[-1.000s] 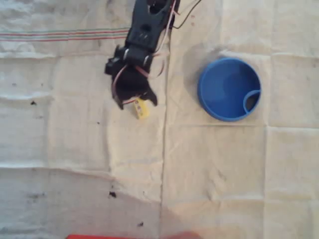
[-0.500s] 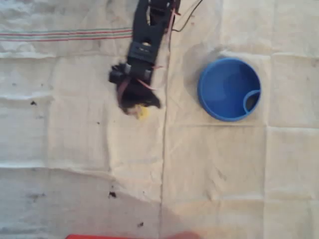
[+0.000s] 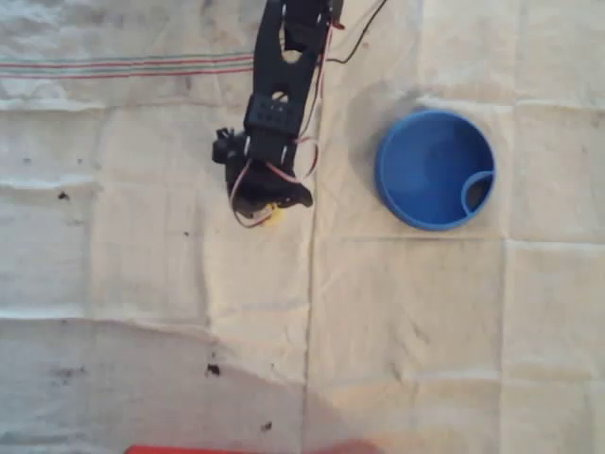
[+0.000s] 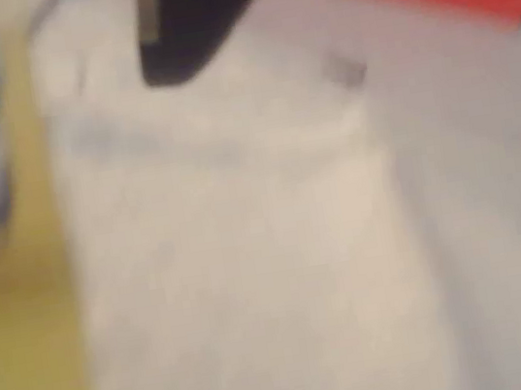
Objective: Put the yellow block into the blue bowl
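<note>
Yellow block (image 3: 271, 215), blue bowl (image 3: 434, 169), black arm (image 3: 279, 104), cream cloth (image 3: 142, 284).

Small yellow plastic block (image 3: 270, 214), mostly hidden (only a sliver shows). Round bright blue plastic bowl (image 3: 416, 165) sits upright well to its right, curved loop inside its rim.

No text, label, brand, number or sign can be read on anything in either view; the wrist view is too blurred to show any lettering at all.
</note>
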